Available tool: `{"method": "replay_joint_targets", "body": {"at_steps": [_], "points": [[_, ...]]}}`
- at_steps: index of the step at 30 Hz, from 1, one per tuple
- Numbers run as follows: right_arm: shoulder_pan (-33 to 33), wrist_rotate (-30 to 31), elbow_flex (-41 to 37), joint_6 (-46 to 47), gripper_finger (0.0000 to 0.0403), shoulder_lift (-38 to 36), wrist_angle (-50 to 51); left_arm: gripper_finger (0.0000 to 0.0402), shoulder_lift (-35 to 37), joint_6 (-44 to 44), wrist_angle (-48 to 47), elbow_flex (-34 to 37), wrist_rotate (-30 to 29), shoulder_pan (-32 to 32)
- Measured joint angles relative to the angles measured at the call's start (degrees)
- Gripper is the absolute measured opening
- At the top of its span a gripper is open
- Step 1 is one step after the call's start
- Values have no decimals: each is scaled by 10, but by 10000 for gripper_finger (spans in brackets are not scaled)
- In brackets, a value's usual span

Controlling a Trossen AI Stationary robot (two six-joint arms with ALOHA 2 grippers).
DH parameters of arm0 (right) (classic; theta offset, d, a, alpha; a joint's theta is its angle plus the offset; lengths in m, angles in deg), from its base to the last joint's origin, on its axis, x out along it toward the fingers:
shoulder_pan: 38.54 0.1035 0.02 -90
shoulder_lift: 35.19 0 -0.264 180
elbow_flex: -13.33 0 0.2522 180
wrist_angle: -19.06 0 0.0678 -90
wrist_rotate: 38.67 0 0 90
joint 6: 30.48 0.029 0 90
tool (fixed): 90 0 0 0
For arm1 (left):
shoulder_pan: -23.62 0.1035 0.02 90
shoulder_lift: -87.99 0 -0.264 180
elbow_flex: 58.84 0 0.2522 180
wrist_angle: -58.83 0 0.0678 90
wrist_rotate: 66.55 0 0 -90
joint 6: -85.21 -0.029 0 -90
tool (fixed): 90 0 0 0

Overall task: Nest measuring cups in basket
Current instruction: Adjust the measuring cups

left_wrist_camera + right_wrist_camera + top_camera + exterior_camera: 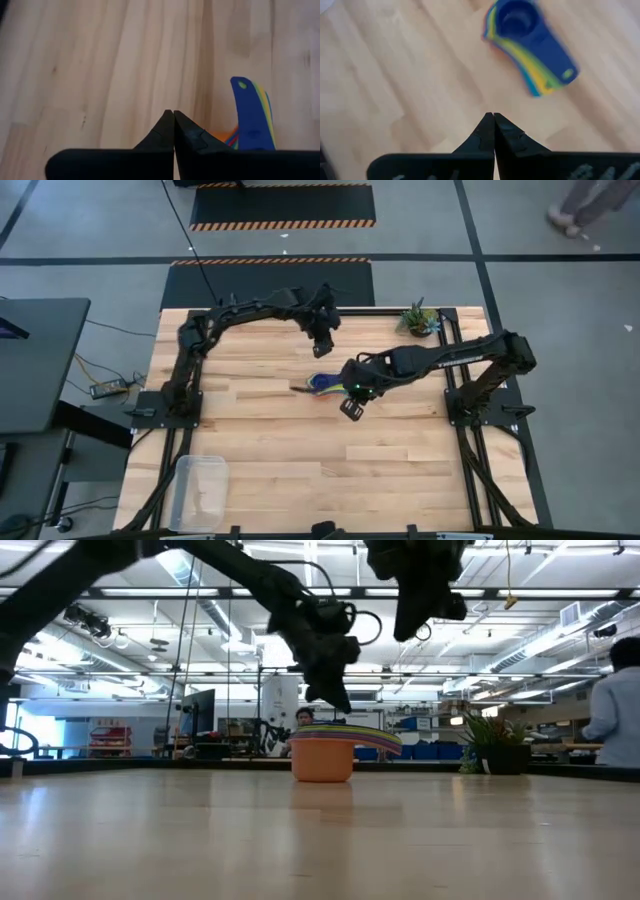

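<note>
Near the table's (260, 440) middle, nested measuring cups (322, 383) are sitting, far from the basket (200, 490). Both grippers, left (322, 347) and right (352, 408), are hovering, jaws closed, empty. Light, stiff, likely slippery; fanned handles look best.

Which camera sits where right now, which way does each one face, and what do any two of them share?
High: overhead, straight down; both arms, stacked cups, basket.
Low: table height, level across; cup stack, arms above it, plant.
Left wrist: looks down past the shut left gripper at the table.
Right wrist: past the shut right gripper.
Shared: both wrist views show the cups' fanned handles.
</note>
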Motion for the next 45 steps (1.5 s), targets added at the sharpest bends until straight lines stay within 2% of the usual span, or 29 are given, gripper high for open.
{"method": "replay_joint_targets", "body": {"at_steps": [3,8,13,16,21,30,36,45], "points": [[16,-1,-3,22,0,0,-1,2,-45,-16,-62,-66,5,-6],[29,-13,-64,63,0,0,-61,2,-97,-28,-126,-132,5,-15],[30,-12,-133,91,0,1,-168,2,-101,-40,-121,-140,6,-27],[25,15,-177,109,0,2,-243,2,-102,-38,-128,-138,5,-36],[11,36,-222,124,0,2,-265,2,-111,-46,-118,-137,5,-53],[-32,31,-269,61,0,2,-331,2,-126,-46,-108,-137,4,-59],[-74,-34,-303,-1,0,2,-393,2,-128,-46,-109,-137,1,-58],[-105,-56,-309,-49,0,2,-417,2,-137,-36,-107,-136,0,-60]]}}
